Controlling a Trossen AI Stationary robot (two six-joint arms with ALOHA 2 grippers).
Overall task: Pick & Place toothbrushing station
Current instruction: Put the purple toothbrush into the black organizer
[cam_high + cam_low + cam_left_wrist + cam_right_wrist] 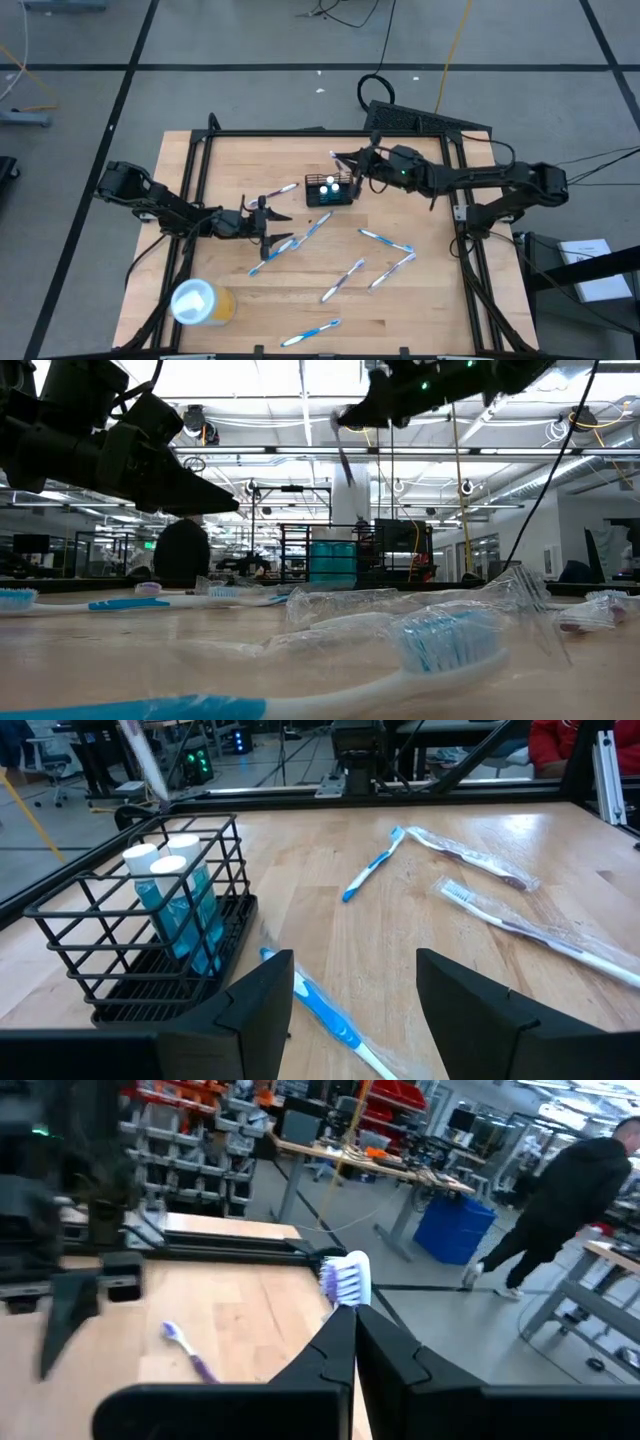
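The toothbrushing station [331, 190] sits at the table's [420, 290] 12 o'clock area, holding white-capped tubes [180, 895]. The right gripper [352, 162], at the station's 1 o'clock, is clamped on a purple-bristled toothbrush [345, 1278], whose handle hangs below the fingertips. The left gripper [268, 222] hovers with jaws apart, empty, over a blue toothbrush [318, 1005], partly hidden by its fingers.

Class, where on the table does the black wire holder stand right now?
In the high view the black wire holder stands near the table's far edge, around the middle, just beside the right tool, with a toothbrush lying to its left.
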